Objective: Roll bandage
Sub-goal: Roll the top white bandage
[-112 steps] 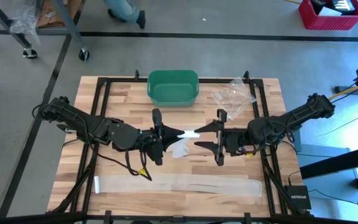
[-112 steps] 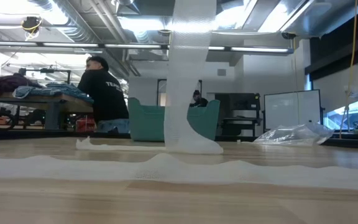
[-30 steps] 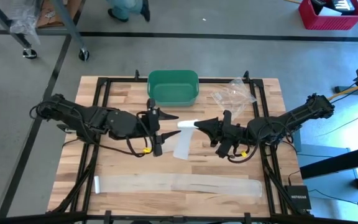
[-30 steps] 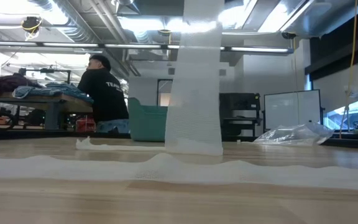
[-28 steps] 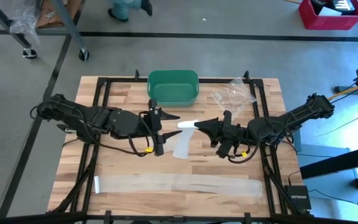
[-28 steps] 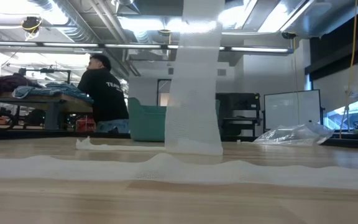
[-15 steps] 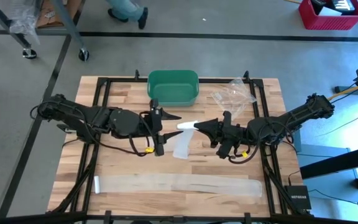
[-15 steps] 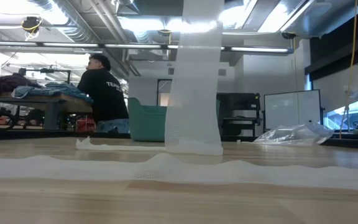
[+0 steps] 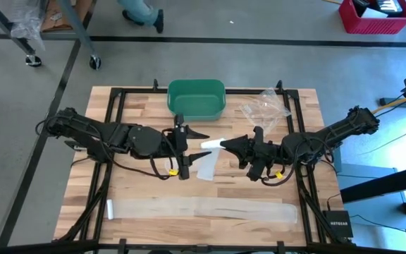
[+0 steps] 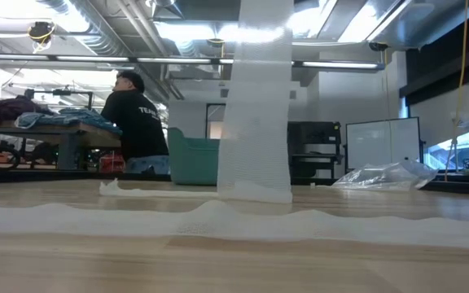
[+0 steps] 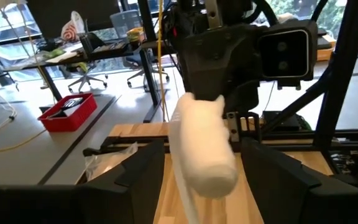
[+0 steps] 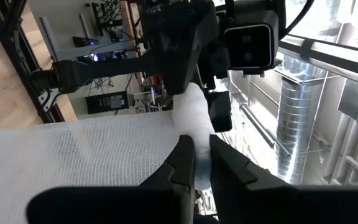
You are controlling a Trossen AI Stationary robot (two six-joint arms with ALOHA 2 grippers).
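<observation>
A white gauze bandage is partly wound into a small roll (image 9: 211,142), held above the middle of the table. Its loose strip (image 10: 255,98) hangs down from the roll, and the strip's lower end (image 10: 255,194) lies on the wood. My right gripper (image 9: 222,143) is shut on the roll. My left gripper (image 9: 194,153) is open and faces the roll from the table's left. In the left wrist view its fingers (image 11: 135,180) stand on either side of the roll (image 11: 204,149) without touching it. A second bandage (image 9: 203,209) lies flat near the front edge. My right gripper pinches the roll's right-hand end (image 12: 191,124) between its two fingers (image 12: 182,158). The fingers come in about level from the table's right, along the roll's length. The roll is lifted clear, and its mesh strip (image 12: 73,155) hangs below with its lower end on the table.
A green bin (image 9: 197,99) stands at the far edge in the middle. A crumpled clear plastic bag (image 9: 265,107) lies to the bin's right. A black frame (image 9: 118,95) runs along the table's edges. A person (image 10: 137,122) sits in the room beyond the table.
</observation>
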